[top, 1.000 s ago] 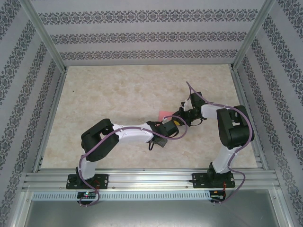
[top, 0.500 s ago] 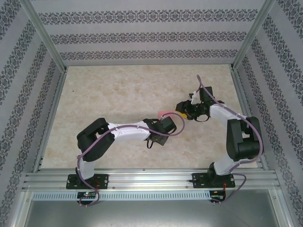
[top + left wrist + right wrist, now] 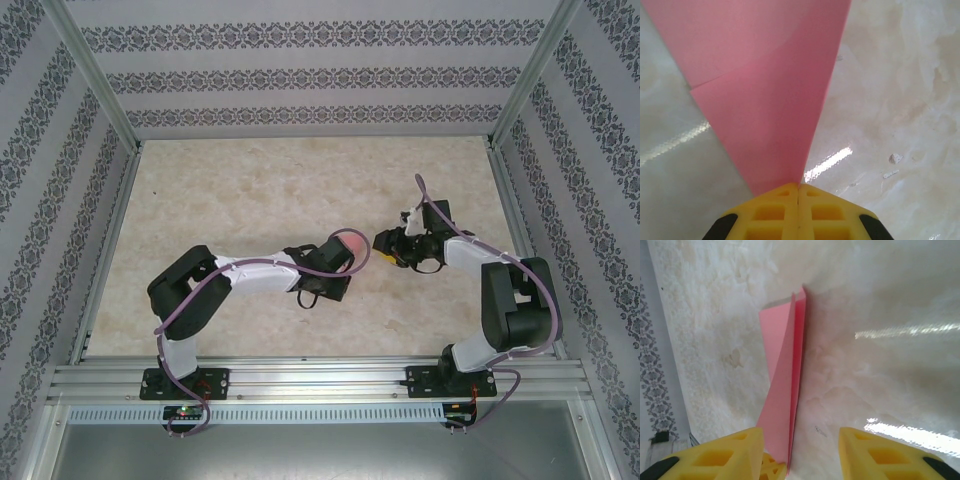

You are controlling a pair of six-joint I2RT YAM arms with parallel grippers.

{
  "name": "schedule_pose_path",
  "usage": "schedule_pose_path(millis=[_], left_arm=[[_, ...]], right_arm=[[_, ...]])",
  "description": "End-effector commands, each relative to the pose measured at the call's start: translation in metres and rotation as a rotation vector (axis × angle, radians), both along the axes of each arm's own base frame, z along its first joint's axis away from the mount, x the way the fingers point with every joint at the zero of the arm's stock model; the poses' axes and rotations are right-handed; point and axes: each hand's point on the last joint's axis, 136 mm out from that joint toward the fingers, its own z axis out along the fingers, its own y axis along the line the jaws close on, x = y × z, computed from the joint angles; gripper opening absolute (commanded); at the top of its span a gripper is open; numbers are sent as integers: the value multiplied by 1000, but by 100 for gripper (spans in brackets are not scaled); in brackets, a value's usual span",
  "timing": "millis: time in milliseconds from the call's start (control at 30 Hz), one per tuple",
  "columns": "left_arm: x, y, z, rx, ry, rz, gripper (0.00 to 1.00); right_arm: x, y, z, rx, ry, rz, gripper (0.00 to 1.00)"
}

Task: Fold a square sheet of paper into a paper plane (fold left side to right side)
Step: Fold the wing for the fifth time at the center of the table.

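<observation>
Paper (image 3: 765, 100) is stretching straight away from the left gripper (image 3: 799, 187) pinching its tip, with the right gripper (image 3: 800, 436) hovering beside it, jaws apart.

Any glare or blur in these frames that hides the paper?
Left wrist: glare streaks on the table, paper sharp. Right wrist: table washed out, glare bands, paper edges clear. Top external: evenly lit, paper tiny beside the left arm.

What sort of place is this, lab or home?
Probably a lab test cell, not a home: an aluminium frame boxes in a marble-look tabletop, patterned wall panels stand on three sides, and the left arm and right arm are bolted to its near rail.
</observation>
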Motion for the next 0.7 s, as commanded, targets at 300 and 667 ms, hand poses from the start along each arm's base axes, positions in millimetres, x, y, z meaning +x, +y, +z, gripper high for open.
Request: schedule_pose_path(millis=[300,667], left_arm=[[16,-6,32,-275,27,114,2],[18,-8,32,-334,56,143,1]], right_arm=[[-6,36,-16,13,-18,91,37],[-8,60,-20,26,-27,151,42]])
